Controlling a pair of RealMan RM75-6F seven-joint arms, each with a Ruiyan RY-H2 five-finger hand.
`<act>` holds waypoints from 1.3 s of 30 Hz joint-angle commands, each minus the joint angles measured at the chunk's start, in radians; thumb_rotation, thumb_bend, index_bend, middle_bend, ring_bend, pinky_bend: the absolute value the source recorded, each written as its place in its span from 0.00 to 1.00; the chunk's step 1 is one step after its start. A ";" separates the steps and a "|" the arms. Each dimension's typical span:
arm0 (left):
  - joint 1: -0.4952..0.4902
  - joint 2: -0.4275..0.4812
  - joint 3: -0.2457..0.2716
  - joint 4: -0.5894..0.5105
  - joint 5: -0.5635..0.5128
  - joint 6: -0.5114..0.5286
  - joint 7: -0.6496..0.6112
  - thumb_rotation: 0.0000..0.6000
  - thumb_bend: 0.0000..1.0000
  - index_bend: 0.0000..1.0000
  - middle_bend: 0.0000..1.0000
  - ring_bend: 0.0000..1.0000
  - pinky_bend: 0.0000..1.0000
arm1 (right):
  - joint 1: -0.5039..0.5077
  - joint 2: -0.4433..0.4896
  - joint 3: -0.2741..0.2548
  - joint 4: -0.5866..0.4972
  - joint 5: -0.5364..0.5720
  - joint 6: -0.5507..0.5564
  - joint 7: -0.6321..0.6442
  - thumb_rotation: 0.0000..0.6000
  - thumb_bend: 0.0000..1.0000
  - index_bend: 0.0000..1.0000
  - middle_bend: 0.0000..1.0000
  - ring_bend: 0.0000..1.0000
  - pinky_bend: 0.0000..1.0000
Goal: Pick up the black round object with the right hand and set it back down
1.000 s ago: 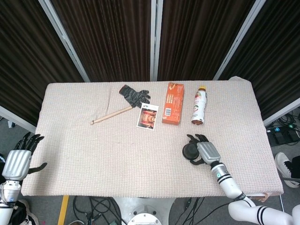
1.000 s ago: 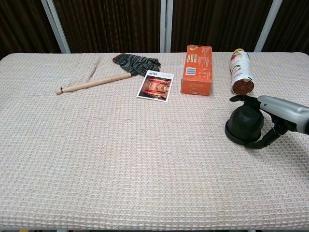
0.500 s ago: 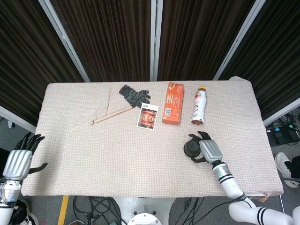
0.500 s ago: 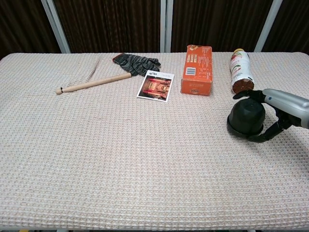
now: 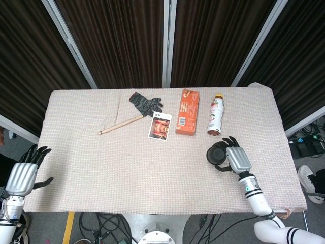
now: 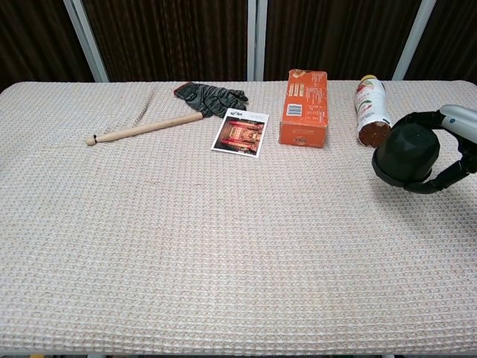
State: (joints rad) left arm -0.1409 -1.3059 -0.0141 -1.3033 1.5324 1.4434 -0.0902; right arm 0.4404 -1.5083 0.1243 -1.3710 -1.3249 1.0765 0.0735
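The black round object (image 5: 217, 154) (image 6: 406, 154) hangs above the cloth at the right side, just in front of the lying drink bottle. My right hand (image 5: 235, 158) (image 6: 456, 145) grips it from the right, dark fingers wrapped around its rim. My left hand (image 5: 24, 173) hovers off the table's front left corner, fingers spread and holding nothing; the chest view does not show it.
A drink bottle (image 5: 215, 114) (image 6: 371, 110) lies just behind the lifted object. An orange box (image 5: 187, 112) (image 6: 304, 107), a photo card (image 5: 160, 126) (image 6: 240, 132), a dark glove (image 5: 145, 103) and a wooden stick (image 5: 121, 124) lie along the far half of the cloth-covered table (image 5: 117, 168).
My right hand has lifted the black round object off the cloth and carried it up and to the right. The left hand has stayed at the same height.
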 commanded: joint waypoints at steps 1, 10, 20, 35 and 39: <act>-0.002 -0.001 0.001 -0.003 0.001 -0.003 0.003 1.00 0.12 0.16 0.13 0.00 0.18 | -0.003 0.010 0.002 -0.009 0.007 0.000 -0.006 1.00 0.14 0.45 0.48 0.12 0.00; 0.006 0.014 -0.003 -0.023 -0.003 0.013 0.012 1.00 0.12 0.16 0.13 0.00 0.18 | 0.105 -0.028 0.060 -0.092 -0.007 -0.067 -0.083 1.00 0.15 0.45 0.48 0.12 0.00; 0.003 0.013 -0.004 -0.021 -0.001 0.011 0.001 1.00 0.12 0.16 0.13 0.00 0.18 | 0.120 -0.050 0.044 -0.183 0.010 -0.016 -0.326 1.00 0.15 0.45 0.48 0.12 0.00; -0.011 0.002 0.000 -0.022 0.005 -0.010 0.021 1.00 0.12 0.16 0.13 0.00 0.18 | 0.088 0.047 0.086 -0.345 -0.113 0.147 -0.233 1.00 0.15 0.45 0.48 0.12 0.00; -0.011 0.001 0.000 -0.019 -0.001 -0.017 0.021 1.00 0.12 0.16 0.13 0.00 0.18 | 0.073 0.045 0.065 -0.290 -0.066 0.124 -0.209 1.00 0.15 0.45 0.48 0.12 0.00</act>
State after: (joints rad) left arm -0.1523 -1.3047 -0.0137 -1.3227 1.5314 1.4269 -0.0696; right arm 0.5422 -1.4943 0.1945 -1.6576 -1.4111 1.2050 -0.1786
